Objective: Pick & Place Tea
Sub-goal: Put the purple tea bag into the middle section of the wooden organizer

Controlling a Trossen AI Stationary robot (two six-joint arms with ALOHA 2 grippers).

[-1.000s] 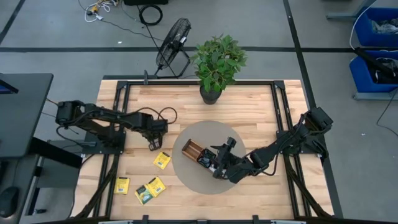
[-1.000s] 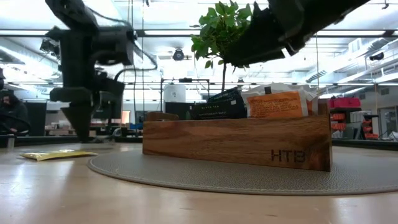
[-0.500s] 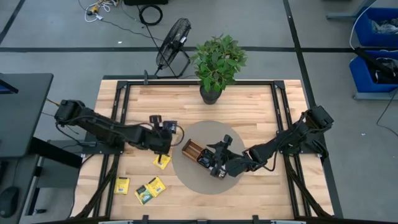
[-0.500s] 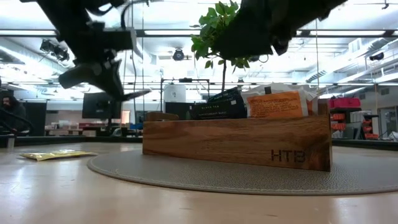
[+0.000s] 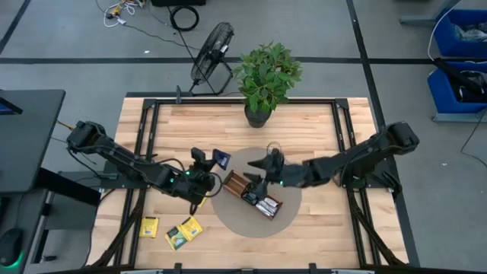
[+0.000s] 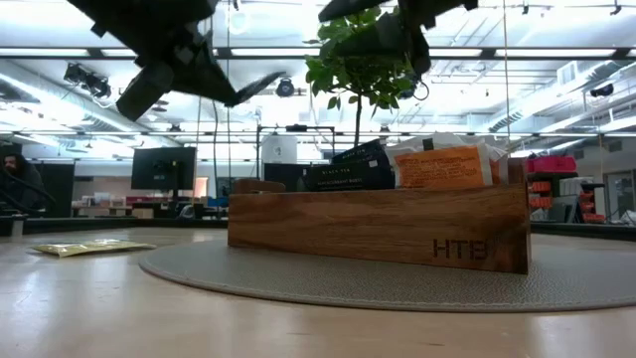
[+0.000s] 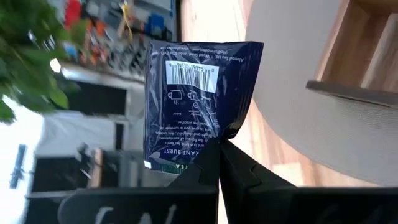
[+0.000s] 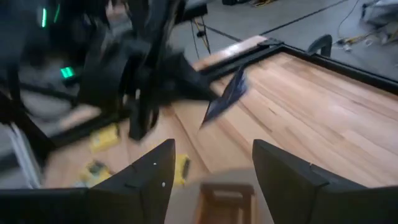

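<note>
My left gripper [image 5: 212, 167] is raised over the round mat's left rim, shut on a dark navy tea sachet [image 5: 221, 159] that sticks out past its fingertips [image 7: 219, 146]. The wooden tray [image 5: 253, 195] stands on the grey mat [image 5: 291, 215], and orange [image 6: 442, 167] and navy [image 6: 348, 169] sachets stand upright in it. My right gripper [image 5: 262, 167] hovers open above the tray's far side, touching nothing. Yellow sachets [image 5: 150, 227] [image 5: 184, 232] lie flat on the table near its near-left part. My left gripper pinches the navy sachet between its two fingers at one corner. The fingers come from the table's left, slanting downward. The sachet is lifted clear of the table and stands out beyond the fingertips [image 6: 256, 88], tilted.
A potted plant [image 5: 262, 80] stands at the table's far edge, with a fan [image 5: 211, 52] on the floor beyond it. Another yellow sachet [image 6: 89, 247] lies left of the mat, under my left arm. Bare wood shows on the right and far-left of the table [image 5: 319, 129].
My left gripper has risen from the table left of the mat and moved right toward the tray, tipping from pointing down to slanting gently downward, carrying the navy sachet lifted clear. My right gripper has drawn back from the tray's near end, upward and toward the far edge.
</note>
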